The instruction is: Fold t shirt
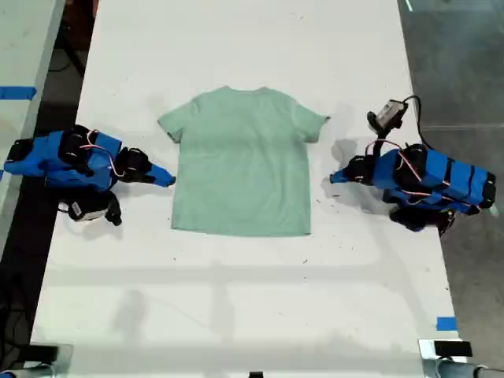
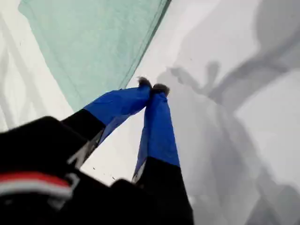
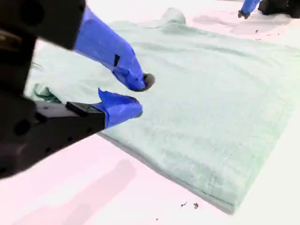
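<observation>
The pale mint-green t shirt (image 1: 244, 169) lies flat and spread out in the middle of the white table (image 1: 236, 299), neck toward the far edge. My first gripper (image 1: 337, 178) rests on the table off the shirt's edge at the exterior view's right. Its blue fingers are shut tip to tip (image 2: 152, 87) on nothing, with the t shirt (image 2: 93, 42) just beyond. My second gripper (image 1: 167, 178) sits at the exterior view's left, by the shirt's side below the sleeve. It hovers over the t shirt (image 3: 211, 103) edge, with the second gripper (image 3: 139, 96) slightly open and nothing between the jaws.
Both blue arm bodies (image 1: 63, 161) (image 1: 433, 177) lie low on the table beside the shirt. The first gripper (image 3: 246, 8) shows across the shirt in the second wrist view. Blue tape (image 1: 446, 323) marks the near corner at the exterior view's right. Floor lies beyond the table's edges.
</observation>
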Motion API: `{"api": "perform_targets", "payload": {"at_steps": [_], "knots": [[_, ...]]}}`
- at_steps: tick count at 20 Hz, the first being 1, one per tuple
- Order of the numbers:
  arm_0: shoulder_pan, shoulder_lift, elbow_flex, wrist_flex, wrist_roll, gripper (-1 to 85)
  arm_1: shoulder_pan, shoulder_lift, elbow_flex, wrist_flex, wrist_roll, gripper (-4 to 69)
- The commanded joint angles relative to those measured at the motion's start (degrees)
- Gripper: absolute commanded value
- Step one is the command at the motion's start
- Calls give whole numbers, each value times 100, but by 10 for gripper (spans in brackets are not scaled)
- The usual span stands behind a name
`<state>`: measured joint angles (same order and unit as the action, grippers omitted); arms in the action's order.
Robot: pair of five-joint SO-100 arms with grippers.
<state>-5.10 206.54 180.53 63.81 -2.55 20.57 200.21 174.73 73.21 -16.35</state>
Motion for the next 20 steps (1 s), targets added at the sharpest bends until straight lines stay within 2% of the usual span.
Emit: {"api": "perform_targets", "payload": {"at_steps": [1, 5, 7, 9, 11, 13, 14, 18, 20], "knots": [[62, 0, -35, 9, -79, 51, 35, 53, 334, -9, 53, 7], [62, 0, -35, 9, -79, 51, 35, 53, 334, -9, 44, 7], [62, 0, -35, 9, -79, 51, -9, 53, 220, 18, 35, -15], [62, 0, -35, 9, -79, 51, 97, 26, -483, 334, -114, -15], [62, 0, -35, 9, -79, 51, 606, -352, -1573, 694, -334, -16], [62, 0, -35, 9, -79, 51, 1301, -1828, -3278, 1160, -773, -16], [62, 0, -35, 9, -79, 51, 1512, -2795, -4263, 1318, -1002, -3], [62, 0, -35, 9, -79, 51, 2285, -6179, -7840, 1881, -1995, 216], [62, 0, -35, 9, -79, 51, 2821, -7189, -8446, 1731, -2505, 226]]}}
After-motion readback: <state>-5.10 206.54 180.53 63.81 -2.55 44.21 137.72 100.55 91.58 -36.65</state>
